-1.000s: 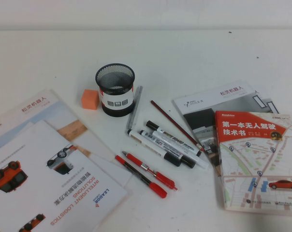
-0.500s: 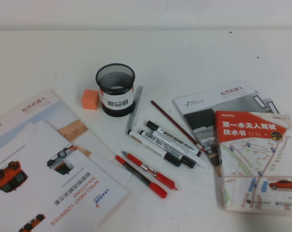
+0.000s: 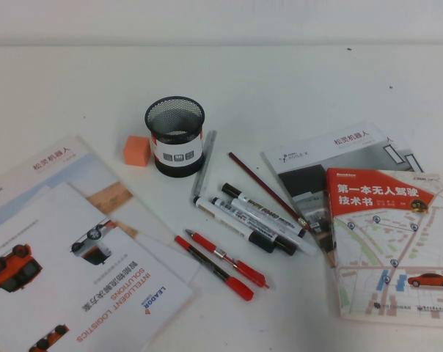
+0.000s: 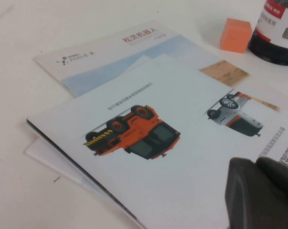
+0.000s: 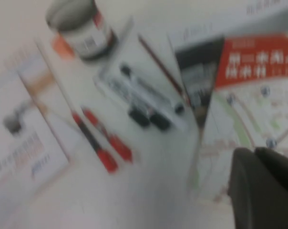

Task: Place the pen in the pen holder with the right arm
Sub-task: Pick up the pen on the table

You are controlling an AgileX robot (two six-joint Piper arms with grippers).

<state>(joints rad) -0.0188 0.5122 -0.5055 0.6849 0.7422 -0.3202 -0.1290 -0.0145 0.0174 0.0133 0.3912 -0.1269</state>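
Observation:
The pen (image 3: 213,268), slim with a black barrel and red ends, lies on the table near the front, beside a red pen with a clear middle (image 3: 226,258). It also shows in the right wrist view (image 5: 92,141). The black mesh pen holder (image 3: 176,139) stands upright behind them, apart from the pen, and shows in both wrist views (image 4: 277,33) (image 5: 82,28). My right gripper (image 5: 251,155) hangs shut and empty above the red-covered book, off to the right of the pen. My left gripper (image 4: 253,164) is shut and empty over the brochures. Neither arm shows in the high view.
White markers (image 3: 254,216), a grey pen (image 3: 203,163) and a dark red pencil (image 3: 265,189) lie between holder and books. An orange cube (image 3: 136,150) sits left of the holder. Brochures (image 3: 60,249) cover the left; a red-covered book (image 3: 390,242) and a booklet (image 3: 331,150) lie right.

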